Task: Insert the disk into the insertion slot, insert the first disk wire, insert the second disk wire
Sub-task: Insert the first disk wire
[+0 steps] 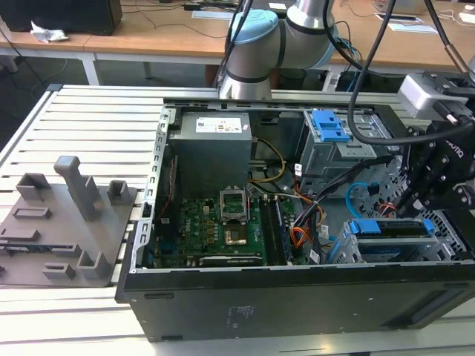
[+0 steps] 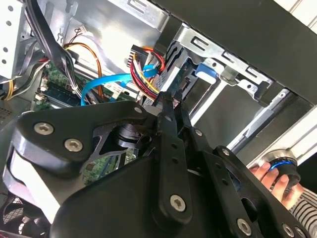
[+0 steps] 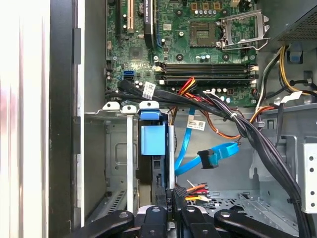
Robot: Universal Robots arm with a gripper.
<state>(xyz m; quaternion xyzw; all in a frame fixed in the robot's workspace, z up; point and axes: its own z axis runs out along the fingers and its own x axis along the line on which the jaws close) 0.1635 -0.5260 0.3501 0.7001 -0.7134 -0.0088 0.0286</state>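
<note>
The disk, in its blue caddy, sits in the insertion slot at the case's corner on the exterior view's right. My gripper hangs just over its end. In both wrist views the gripper is shut, and its tips meet at the black plug of a red, yellow and black wire bundle beside the caddy's blue tab. A blue flat cable with a black plug lies loose close by, joined to nothing at that end.
A taller metal cage with a blue latch stands behind the slot. Thick black cables cross above the bay. The motherboard fills the case's middle. A grey fixture plate lies outside. A person's hand rests by the case.
</note>
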